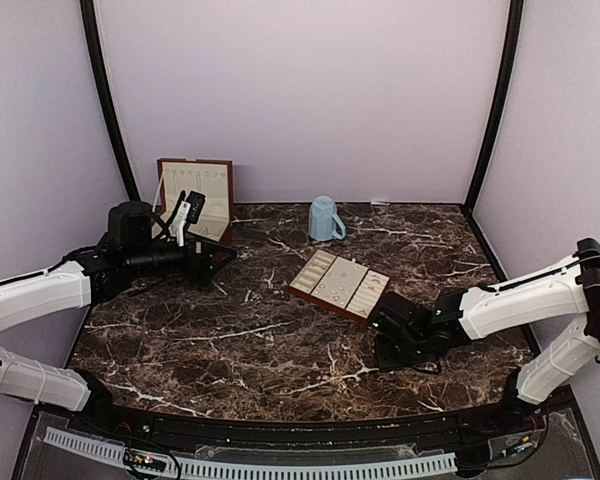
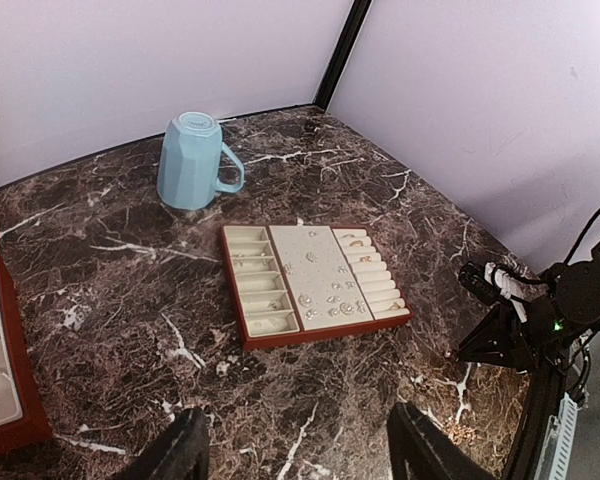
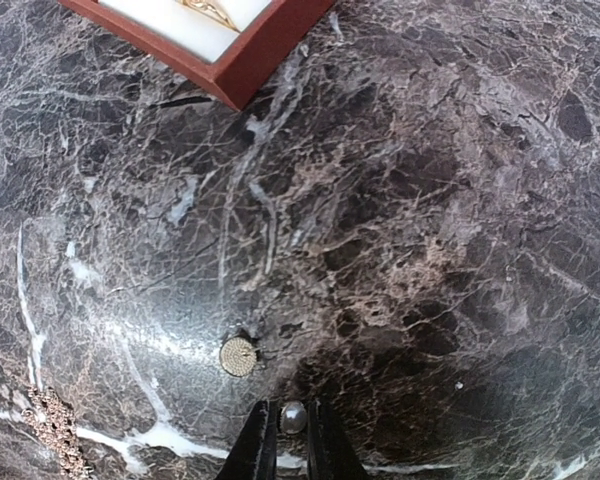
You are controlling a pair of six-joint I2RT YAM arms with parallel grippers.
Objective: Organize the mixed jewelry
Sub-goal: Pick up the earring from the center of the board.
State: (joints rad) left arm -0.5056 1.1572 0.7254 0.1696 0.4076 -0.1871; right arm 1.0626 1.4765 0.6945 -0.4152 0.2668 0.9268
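The mixed jewelry lies partly in the cream-lined tray (image 1: 364, 311) (image 2: 325, 330), as several small glinting pieces (image 2: 332, 298) on its middle panel. Loose on the marble near the tray's corner (image 3: 250, 60) are a small pearl-like bead (image 3: 294, 416), a round studded disc (image 3: 239, 356) and a heap of gold chain (image 3: 55, 425) (image 2: 460, 432). My right gripper (image 3: 294, 432) (image 1: 392, 345) is down at the table, its fingertips pressed against both sides of the bead. My left gripper (image 2: 300, 450) (image 1: 190, 215) hovers open at the far left, holding nothing.
A light-blue mug (image 1: 324, 218) (image 2: 190, 160) stands upside down behind the tray. The reddish-brown wooden box (image 1: 195, 195) (image 2: 0, 340) stands open at the back left, beside the left gripper. Purple walls close in the table.
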